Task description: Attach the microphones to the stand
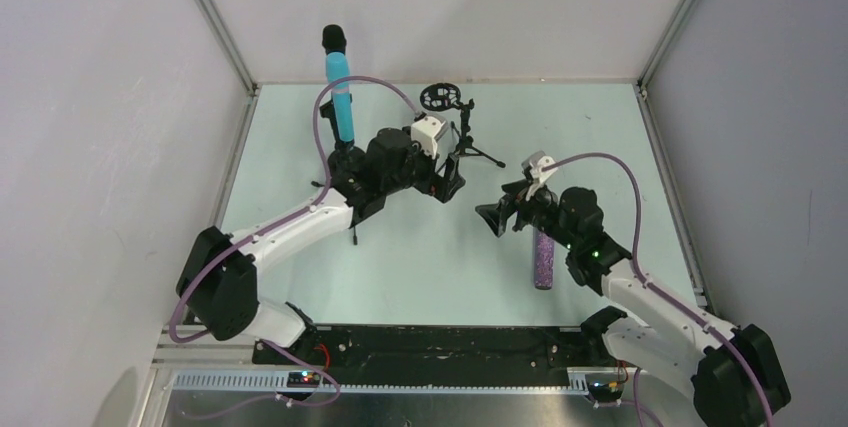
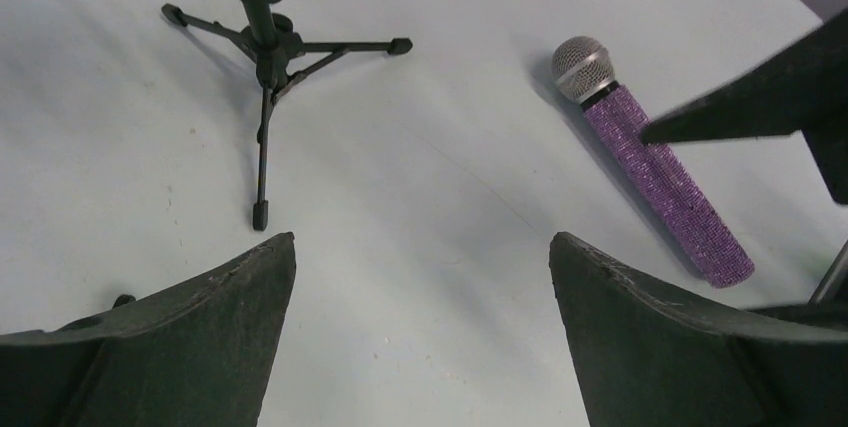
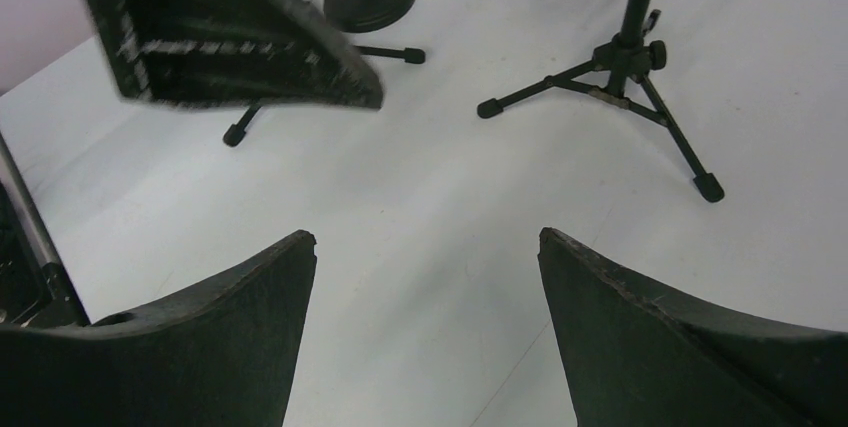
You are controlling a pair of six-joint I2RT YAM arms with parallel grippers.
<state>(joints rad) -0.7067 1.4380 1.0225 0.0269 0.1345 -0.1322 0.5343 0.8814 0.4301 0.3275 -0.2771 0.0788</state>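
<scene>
Microphones: the blue microphone (image 1: 341,97) stands upright in a stand at the far left of the tabletop (image 1: 420,267); the purple microphone (image 1: 544,259) lies flat on the tabletop near the right arm, silver head pointing away from the arm bases. No black one can be made out.
Empty stand: a small tripod stand (image 1: 462,132) with a round clip on top sits far centre, nothing in it.
Left claw (image 1: 447,184): spread wide, holding nothing, hovering near the tripod's feet.
Right claw (image 1: 497,215): well open, empty, just left of the purple microphone and above the tabletop.
Step in hand: seemingly between placements, one microphone mounted, the purple one not yet picked up.
Next move: probably the right claw must swing over to the empty stand, leaving the purple microphone on the tabletop.
</scene>
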